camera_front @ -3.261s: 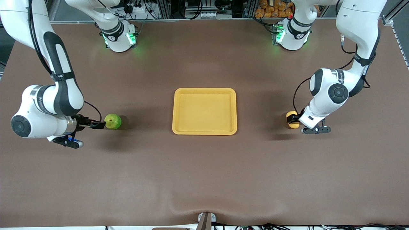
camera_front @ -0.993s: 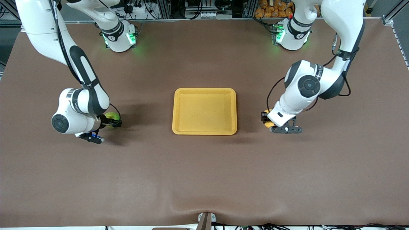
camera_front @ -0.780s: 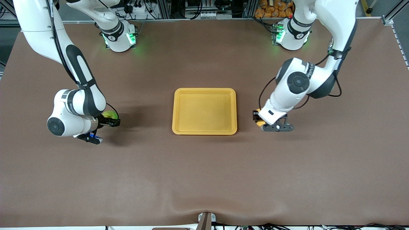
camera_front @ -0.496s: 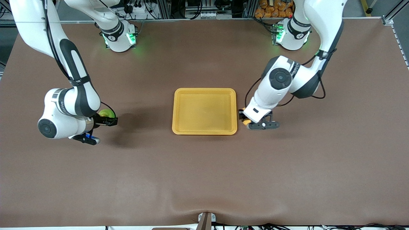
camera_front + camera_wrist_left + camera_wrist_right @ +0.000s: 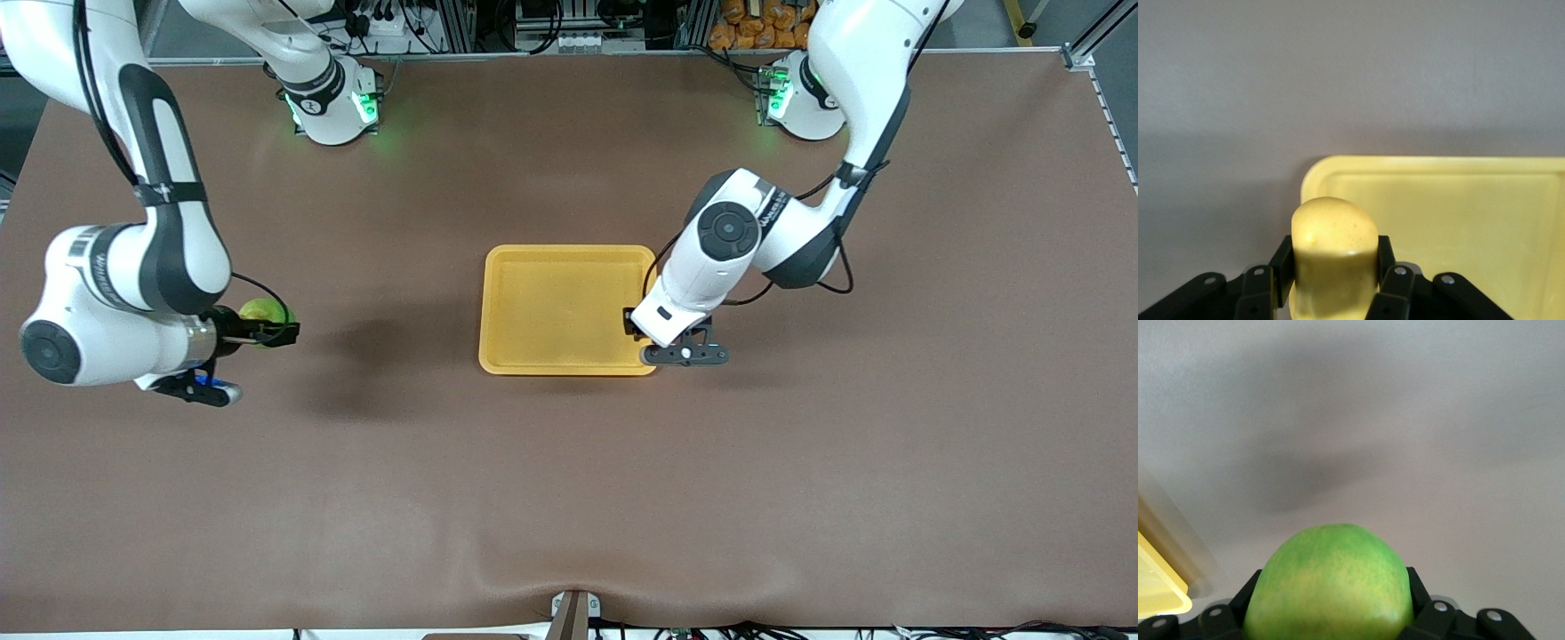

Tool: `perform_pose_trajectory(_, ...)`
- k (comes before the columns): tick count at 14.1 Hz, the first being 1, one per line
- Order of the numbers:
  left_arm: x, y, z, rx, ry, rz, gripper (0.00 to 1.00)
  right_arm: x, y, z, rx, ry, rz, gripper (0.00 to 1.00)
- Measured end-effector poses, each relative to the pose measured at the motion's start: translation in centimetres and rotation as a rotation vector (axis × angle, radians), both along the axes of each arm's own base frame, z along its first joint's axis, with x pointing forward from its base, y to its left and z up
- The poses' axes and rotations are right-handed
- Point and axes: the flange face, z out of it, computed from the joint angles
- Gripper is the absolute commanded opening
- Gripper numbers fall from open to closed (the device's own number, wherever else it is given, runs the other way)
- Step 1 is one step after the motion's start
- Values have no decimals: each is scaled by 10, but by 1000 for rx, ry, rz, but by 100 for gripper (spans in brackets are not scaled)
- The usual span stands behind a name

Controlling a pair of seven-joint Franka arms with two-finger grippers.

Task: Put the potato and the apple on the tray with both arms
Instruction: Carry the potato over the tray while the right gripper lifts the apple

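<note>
On the brown table [image 5: 569, 498] sits one yellow tray [image 5: 569, 252], holding nothing. One potato [image 5: 1335, 257] is clamped in the left gripper [image 5: 633, 324] over the tray's edge toward the left arm. One apple [image 5: 260, 311] is clamped in the right gripper [image 5: 283, 332] over bare table, well apart from the tray.

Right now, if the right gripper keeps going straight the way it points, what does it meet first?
The right gripper, shut on the apple, points mostly down. Only bare table lies below it, so the table would come first, well apart from the tray.
</note>
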Motion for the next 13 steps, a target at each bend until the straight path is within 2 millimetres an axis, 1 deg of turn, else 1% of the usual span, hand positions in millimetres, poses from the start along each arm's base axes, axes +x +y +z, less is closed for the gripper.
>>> perform_pose_trajectory(2, -8, -11, -12, 17, 9, -15, 0, -4, -13, 3, 9, 22, -8, 0)
perform_pose_trajectory(3, -11, -16, -17, 32, 6, -11, 0, -5, -14, 5, 12, 35, -9, 0)
perform_pose_trajectory(5, -17, -27, -26, 66, -11, -2, 0, -5, -10, 19, 20, 59, 5, 0)
perform_pose_trajectory(7, -22, -34, -38, 95, -16, -11, 0, -7, -1, 40, 30, 74, 25, 0)
perform_pose_trajectory(9, -26, -38, -51, 110, -6, -25, 0, -12, 16, 57, 39, 74, 56, 0)
perform_pose_trajectory(11, -31, -43, -59, 114, 3, -28, 0, -17, 41, 68, 42, 68, 101, 0)
perform_pose_trajectory(13, -32, -45, -62, 116, 7, -31, 0, -21, 70, 74, 36, 66, 132, 0)
